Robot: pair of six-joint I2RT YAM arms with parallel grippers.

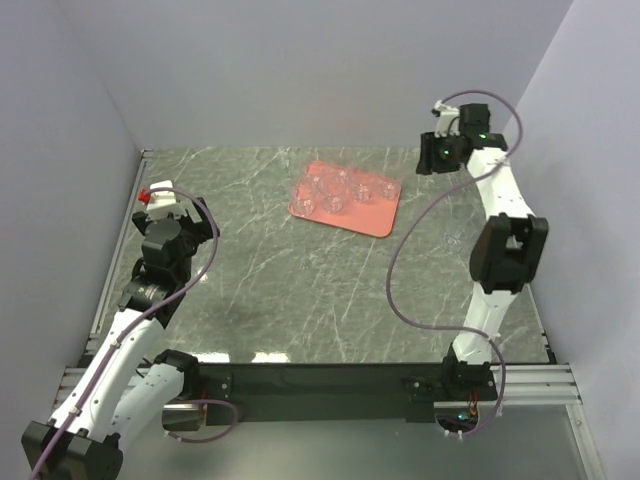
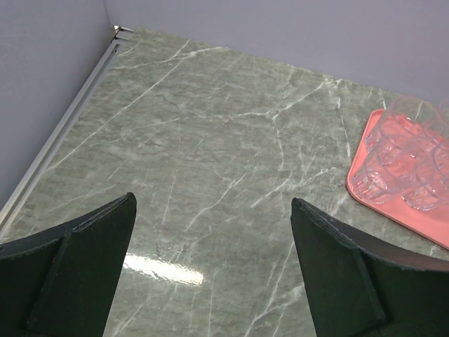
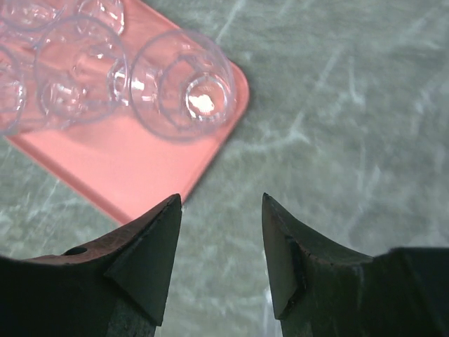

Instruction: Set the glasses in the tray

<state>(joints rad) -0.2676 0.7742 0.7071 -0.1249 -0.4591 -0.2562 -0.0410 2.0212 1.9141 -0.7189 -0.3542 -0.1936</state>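
We see the tray (image 1: 378,218) lying flat at the far middle of the bench (image 1: 300,290), its long axis running left to right and its right end slightly nearer. All but one of the glasses (image 1: 338,190) stand clustered inside it, mouths up. The right gripper (image 3: 221,203) hangs off the tray's right end, jaws parted and empty. The left gripper (image 2: 210,210) gapes wide over bare bench.
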